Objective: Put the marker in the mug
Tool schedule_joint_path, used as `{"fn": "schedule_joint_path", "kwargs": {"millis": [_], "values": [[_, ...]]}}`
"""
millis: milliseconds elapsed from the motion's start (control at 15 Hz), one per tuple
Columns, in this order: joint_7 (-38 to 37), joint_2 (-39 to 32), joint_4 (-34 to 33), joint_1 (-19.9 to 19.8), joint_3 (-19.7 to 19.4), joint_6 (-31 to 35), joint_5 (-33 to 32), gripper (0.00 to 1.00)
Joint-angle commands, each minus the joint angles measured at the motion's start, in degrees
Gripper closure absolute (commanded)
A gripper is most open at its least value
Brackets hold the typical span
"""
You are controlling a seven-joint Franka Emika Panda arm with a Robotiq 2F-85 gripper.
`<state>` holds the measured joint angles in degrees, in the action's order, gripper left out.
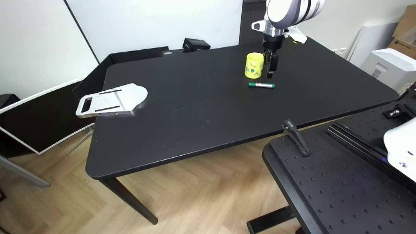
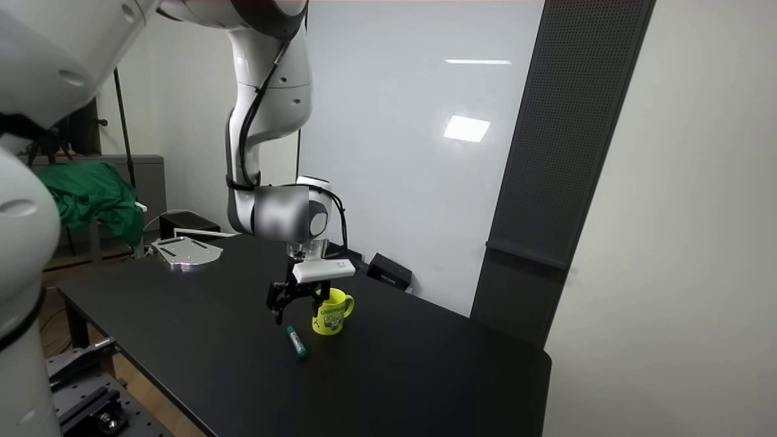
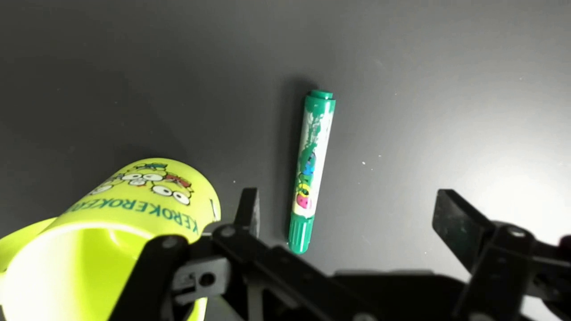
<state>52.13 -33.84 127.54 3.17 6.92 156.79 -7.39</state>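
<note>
The arm [image 2: 273, 79] is glossy white, thick and rounded, with dark grey panels [image 2: 267, 13] curving across it. Oval dimples [image 2: 73, 77] and small dark dots [image 2: 296, 101] mark the white, and a black band [image 2: 23, 325] rings one broad section. A black cable [image 2: 247, 133] runs along the arm, cinched against it by a black strap [image 2: 241, 185]. White casings [image 2: 325, 271] sit beside a silver collar [image 1: 273, 30], which leads to the tool [image 3: 352, 218]. That tool is black — angular linkages [image 3: 290, 276], blocky fingertips [image 3: 461, 227], round screw heads [image 3: 517, 232] — and carries a grey plate [image 3: 196, 269] pierced by a dark round hole [image 3: 207, 279].
</note>
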Motion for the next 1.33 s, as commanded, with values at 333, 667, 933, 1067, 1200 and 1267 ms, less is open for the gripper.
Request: {"fn": "schedule_joint_path", "kwargs": {"millis": [333,667,933,1067,1200,1267], "values": [[-4.5,-3.58,-1.17,-0.6,0.05,-0.44,-2.59,0.0],[-5.14,-5.58,-2.4,-0.55,-0.19,-0.7,-2.97,0.0],[-5.38,-7.31,-3.87,-0.66,-0.41,-0.62,-3.69,0.0],[-5.41,-8.16,-4.68,-0.42,-0.68,0.12,-4.1,0.0],[-6.07,-9.05,-5.92,0.23,-0.63,0.24,-4.37,0.0],[-6.33,-9.45,-6.46,0.39,-0.62,0.3,-4.68,0.0]]}}
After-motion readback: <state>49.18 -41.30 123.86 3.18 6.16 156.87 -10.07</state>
